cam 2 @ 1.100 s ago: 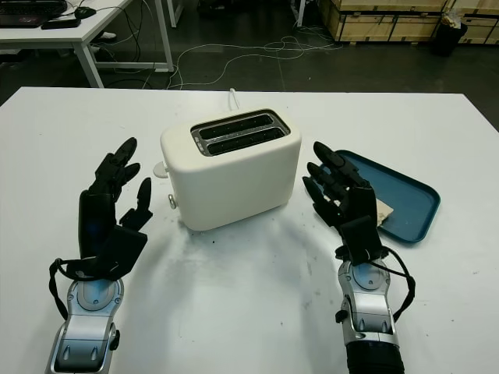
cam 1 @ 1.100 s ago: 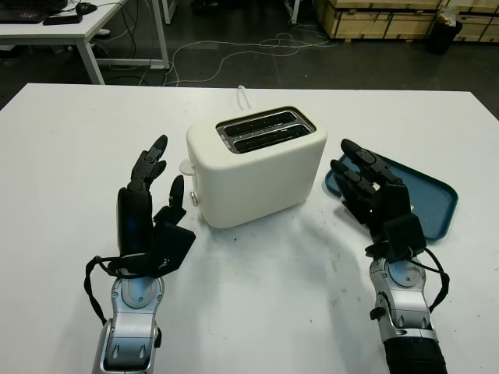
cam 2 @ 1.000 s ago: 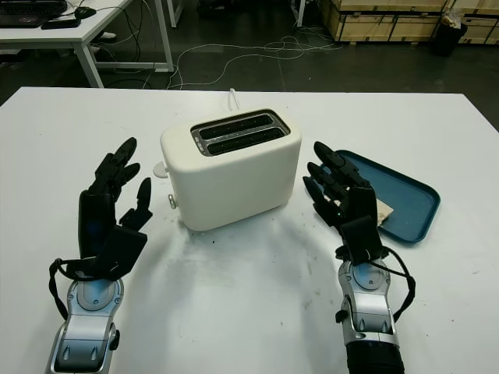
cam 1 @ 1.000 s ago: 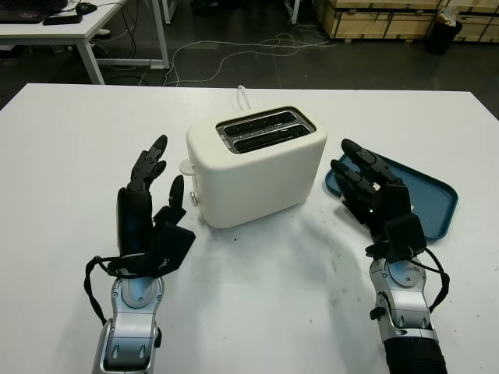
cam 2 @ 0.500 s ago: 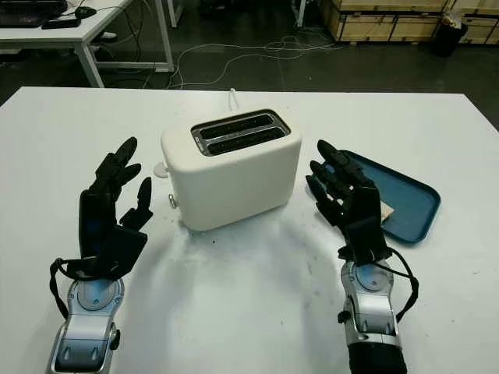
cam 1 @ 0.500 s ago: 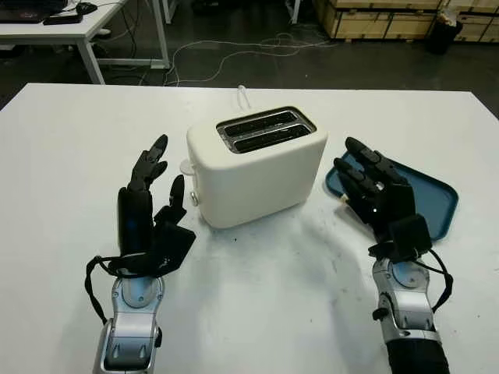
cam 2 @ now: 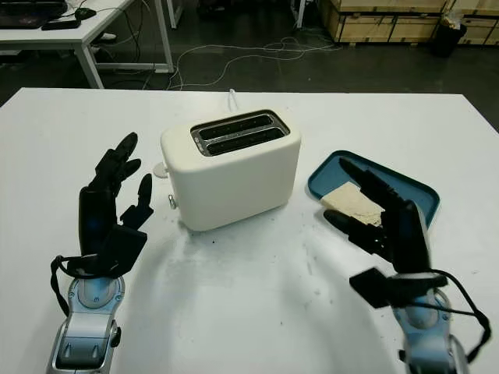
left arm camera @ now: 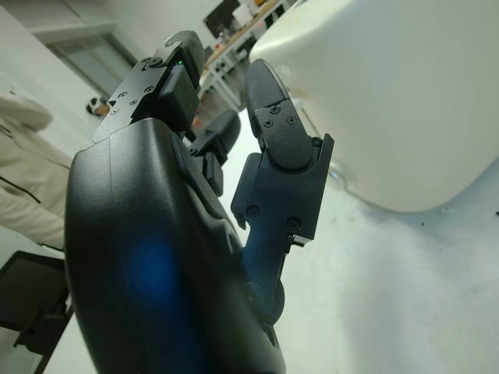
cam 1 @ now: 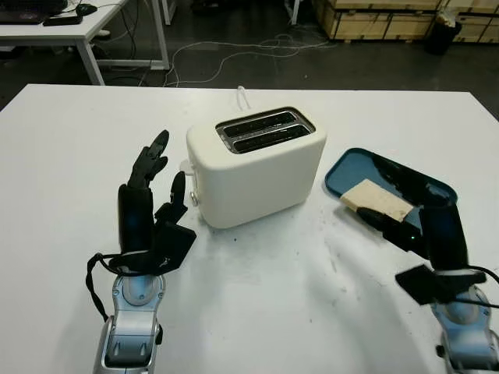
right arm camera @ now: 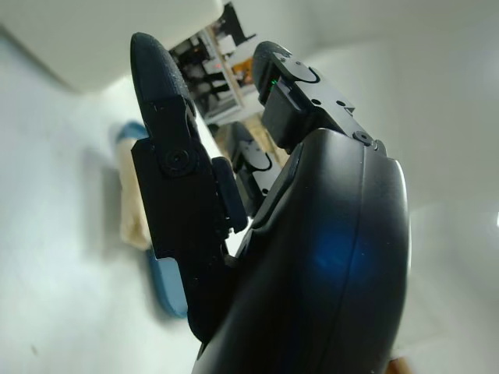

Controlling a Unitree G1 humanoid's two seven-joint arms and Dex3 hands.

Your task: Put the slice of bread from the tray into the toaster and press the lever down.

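Centrally on my white table (cam 1: 70,140) stands the cream two-slot toaster (cam 1: 257,165). Right of the toaster lies the blue rounded plastic tray (cam 1: 427,189), holding the pale bread slice (cam 1: 376,199). My right hand (cam 1: 417,216) hovers open at that slice; my left hand (cam 1: 148,204) waits open, left of the toaster.

We see even, bright overhead light, with soft shadows under the toaster (cam 1: 256,165) at frame centre. In our wrist views the backgrounds blur, and blue glare sits on each black shell.
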